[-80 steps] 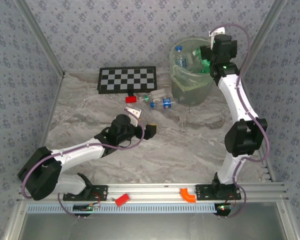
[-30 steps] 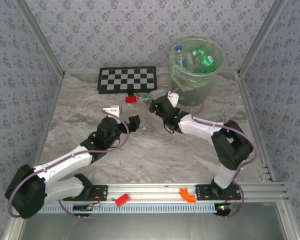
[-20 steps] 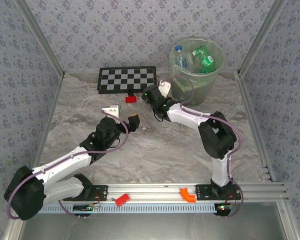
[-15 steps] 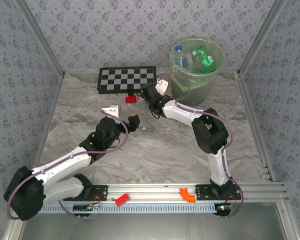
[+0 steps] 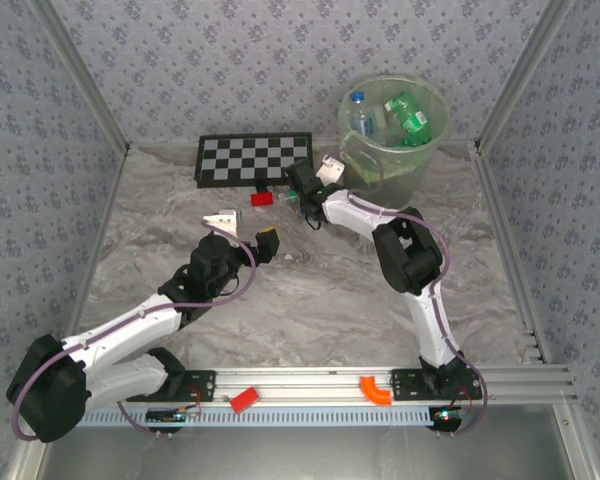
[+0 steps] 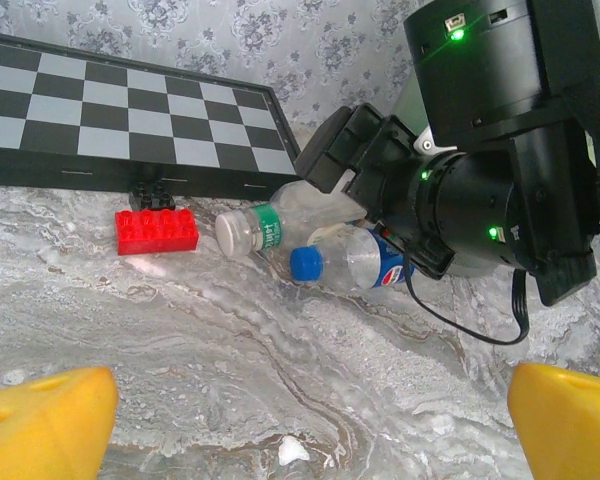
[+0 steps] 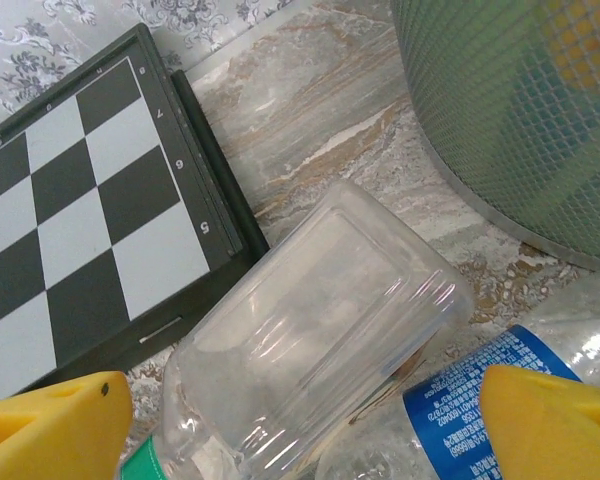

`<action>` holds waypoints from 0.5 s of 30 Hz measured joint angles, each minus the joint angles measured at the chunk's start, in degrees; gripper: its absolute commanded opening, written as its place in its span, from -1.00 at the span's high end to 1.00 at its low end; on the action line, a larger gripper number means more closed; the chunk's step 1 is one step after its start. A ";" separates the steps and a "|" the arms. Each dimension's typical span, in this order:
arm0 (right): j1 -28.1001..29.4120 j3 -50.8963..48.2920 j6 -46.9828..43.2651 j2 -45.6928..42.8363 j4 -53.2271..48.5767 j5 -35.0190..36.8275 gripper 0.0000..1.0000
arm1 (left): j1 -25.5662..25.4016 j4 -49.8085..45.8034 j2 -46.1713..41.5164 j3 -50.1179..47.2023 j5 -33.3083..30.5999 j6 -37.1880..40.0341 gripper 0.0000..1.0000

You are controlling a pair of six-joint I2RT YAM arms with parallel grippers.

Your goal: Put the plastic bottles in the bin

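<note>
Two plastic bottles were noted lying on their sides on the bench, just beside the bin, on its side toward the chequered board, and touching each other. One was a green-label bottle with a white cap. The other was a blue-cap bottle with a blue label. More bottles, a green one among them, were seen already inside the bin.

The right fingers were held spread wide and low over the pair, one on each side, with nothing pinched. The left fingers were likewise spread and empty, well away from the bin and pointed at the same pair. A red block lay beyond the bottles from the bin.

Handling, as judged:
- The bottles were taken to be empty and very light.
- The thin walls were expected to buckle under a squeeze.
- The smooth, round plastic was thought likely to roll or squirt free.
- Hold would best be taken across the mid-body, or at the stiffer neck.
- The touching neighbour could be nudged or caught as well.
</note>
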 measured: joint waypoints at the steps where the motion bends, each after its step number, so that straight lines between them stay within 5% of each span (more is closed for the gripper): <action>1: -0.15 0.57 0.11 0.33 -0.02 -0.11 -0.81 | 0.00 0.02 0.00 0.00 0.00 0.02 -0.99; 15: 0.07 15.56 -0.28 8.83 -10.51 4.46 -0.74 | 0.00 0.02 0.00 0.00 0.02 0.20 -1.00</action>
